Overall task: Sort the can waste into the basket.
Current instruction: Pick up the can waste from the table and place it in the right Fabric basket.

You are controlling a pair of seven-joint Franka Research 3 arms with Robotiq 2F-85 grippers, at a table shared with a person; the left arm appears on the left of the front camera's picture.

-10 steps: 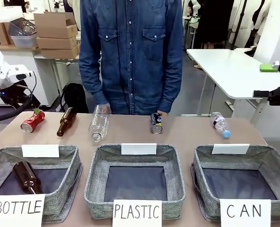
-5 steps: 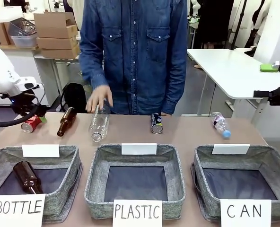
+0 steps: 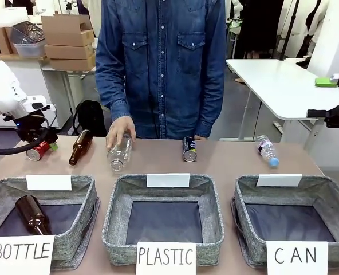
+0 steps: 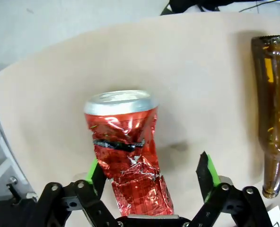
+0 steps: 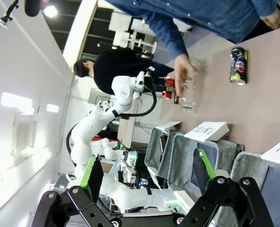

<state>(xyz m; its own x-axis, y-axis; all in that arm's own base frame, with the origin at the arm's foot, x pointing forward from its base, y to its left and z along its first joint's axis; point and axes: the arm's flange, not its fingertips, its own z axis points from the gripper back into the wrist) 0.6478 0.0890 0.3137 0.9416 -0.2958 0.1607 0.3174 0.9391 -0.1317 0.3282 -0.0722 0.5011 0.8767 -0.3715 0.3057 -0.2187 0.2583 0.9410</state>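
The dented red can (image 4: pixel 126 151) lies on its side at the table's far left (image 3: pixel 36 151). My left gripper (image 4: pixel 149 163) is down around it and open: one green pad touches its side, and a gap is left at the other pad. The dark can (image 3: pixel 189 149) lies at mid-table in front of the person, also seen in the right wrist view (image 5: pixel 238 66). The grey basket signed "CAN" (image 3: pixel 324 186) stands at the near right with nothing in it. My right gripper (image 5: pixel 147 165) hangs open off the table's right side, holding nothing.
A brown bottle (image 3: pixel 81 147) lies just right of the red can. The person's hand (image 3: pixel 119 133) rests on a clear plastic bottle (image 3: pixel 119 156). A small plastic bottle (image 3: pixel 267 150) lies far right. The "BOTTLE" basket (image 3: pixel 86 197) holds a brown bottle; the "PLASTIC" basket (image 3: pixel 115 223) stands in the middle.
My left arm came down to the right until its open gripper stood around the red can. The person's hand lifted, then settled on the clear bottle. The right arm stayed still.
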